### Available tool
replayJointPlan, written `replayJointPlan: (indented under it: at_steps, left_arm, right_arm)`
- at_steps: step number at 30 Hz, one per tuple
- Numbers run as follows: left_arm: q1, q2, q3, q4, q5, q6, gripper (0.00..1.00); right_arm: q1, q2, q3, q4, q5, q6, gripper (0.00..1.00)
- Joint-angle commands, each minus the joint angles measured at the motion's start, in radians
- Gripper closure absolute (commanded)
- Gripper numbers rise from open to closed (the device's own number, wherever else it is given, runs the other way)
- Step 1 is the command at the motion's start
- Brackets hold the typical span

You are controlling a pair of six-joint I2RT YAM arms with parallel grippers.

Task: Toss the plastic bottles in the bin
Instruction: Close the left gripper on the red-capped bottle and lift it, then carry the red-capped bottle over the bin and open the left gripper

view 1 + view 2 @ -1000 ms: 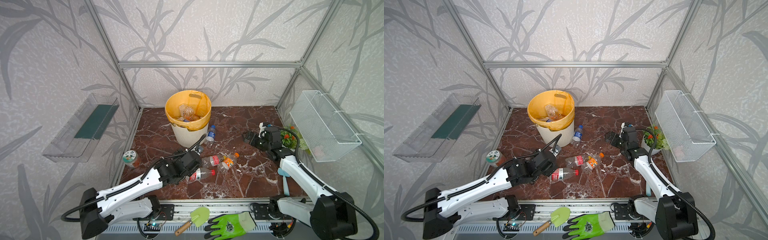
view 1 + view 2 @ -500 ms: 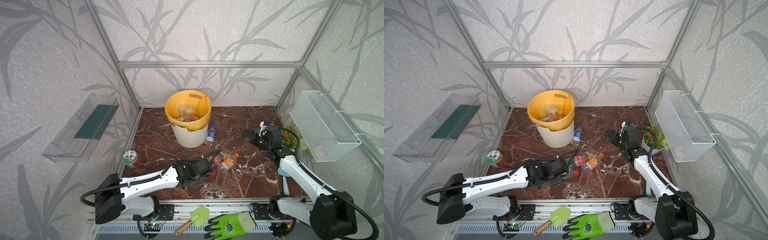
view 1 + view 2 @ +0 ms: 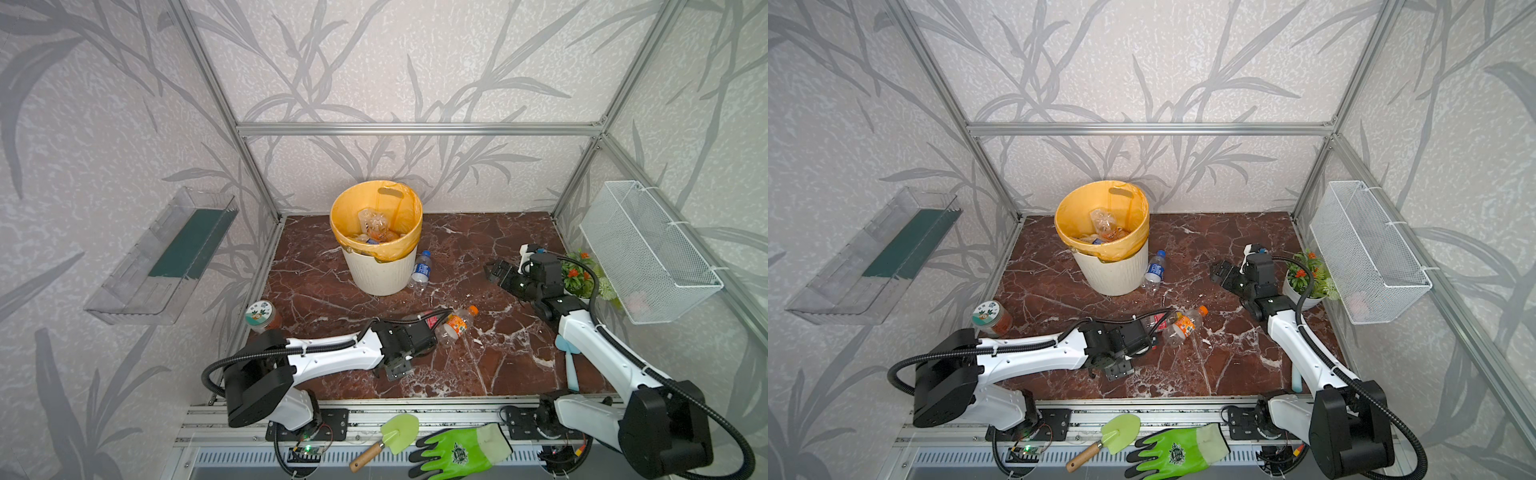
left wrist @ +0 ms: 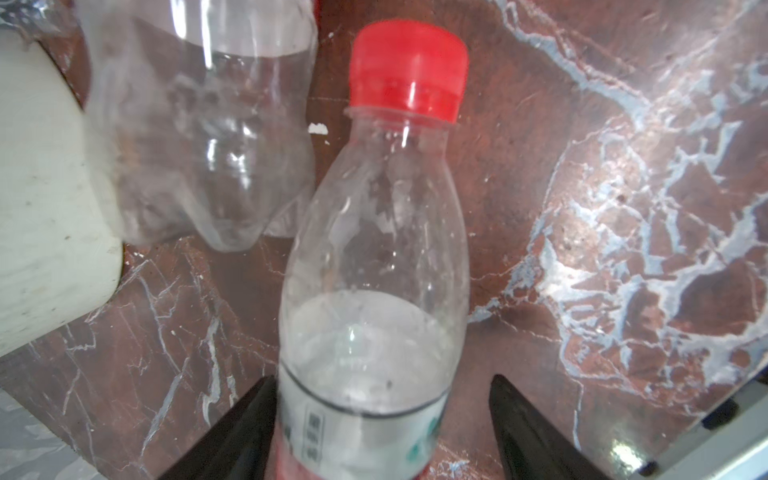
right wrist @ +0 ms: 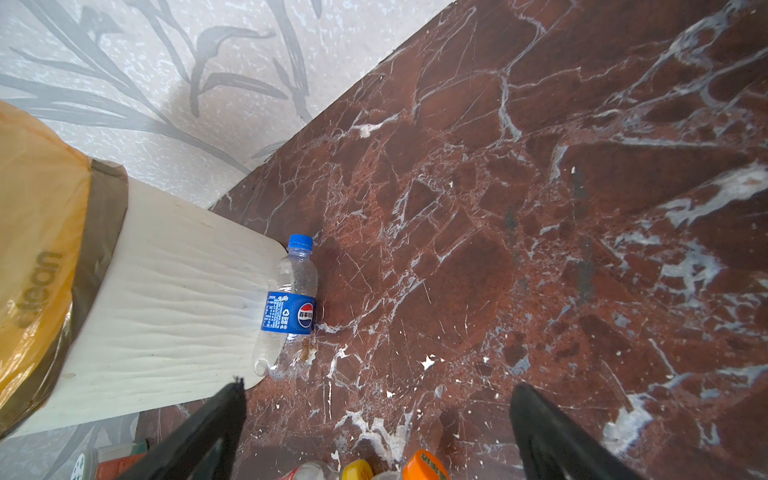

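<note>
One clear red-capped bottle (image 4: 370, 249) lies on the tabletop (image 3: 498, 232) between the fingers of the left gripper (image 4: 382, 378). The jaws are spread to either side of its label. One finger (image 4: 249, 424) touches it and the opposite one stands off with a gap, so nothing is pinched. Just beside it lies an orange-capped bottle (image 3: 455, 324). A blue-labelled bottle (image 5: 291, 307) rests against the foot of the bin (image 3: 380, 274), a cream ribbed pail whose yellow bag already holds more bottles (image 3: 374, 226). The right gripper (image 3: 496, 270) hovers well apart on the right, jaws wide and empty. The tabletop is red-brown marble veined with white, boxed in by grey leaf-print walls and aluminium bars. A clear tray (image 3: 162, 257) hangs on the left wall. A wire basket (image 3: 648, 257) hangs on the right wall, above a potted plant (image 3: 579, 276). A jar (image 3: 262, 316) stands at the left edge.
</note>
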Motion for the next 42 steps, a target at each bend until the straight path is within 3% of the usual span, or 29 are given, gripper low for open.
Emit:
replayJointPlan:
  at_steps: [1,6,10,17,28,37,42]
  left_arm:
    - [0.008,0.037,0.02,0.017,0.03,0.035,0.24]
    - [0.011,0.059,0.019,0.022,0.038,0.028,0.32]
    - [0.013,0.053,0.013,0.035,0.044,0.02,0.32]
    - [0.013,0.004,0.006,0.045,0.067,-0.014,0.54]
    - [0.014,-0.225,-0.025,0.075,0.044,-0.088,0.56]
    - [0.016,-0.542,-0.007,0.139,-0.146,-0.111,0.56]
    - [0.017,-0.707,0.029,0.266,-0.289,-0.01,0.56]
  right_arm:
    - [-0.006,0.003,-0.013,0.031,-0.011,0.01,0.01]
    - [-0.012,0.001,-0.025,0.033,-0.012,0.01,0.01]
    - [-0.018,0.001,-0.03,0.037,-0.016,0.011,0.01]
    - [-0.021,0.001,-0.032,0.043,-0.021,0.013,0.01]
    - [-0.023,-0.004,-0.04,0.049,-0.023,0.02,0.01]
    - [-0.023,-0.002,-0.037,0.06,-0.034,0.024,0.01]
    - [-0.023,0.001,-0.037,0.075,-0.047,0.032,0.0]
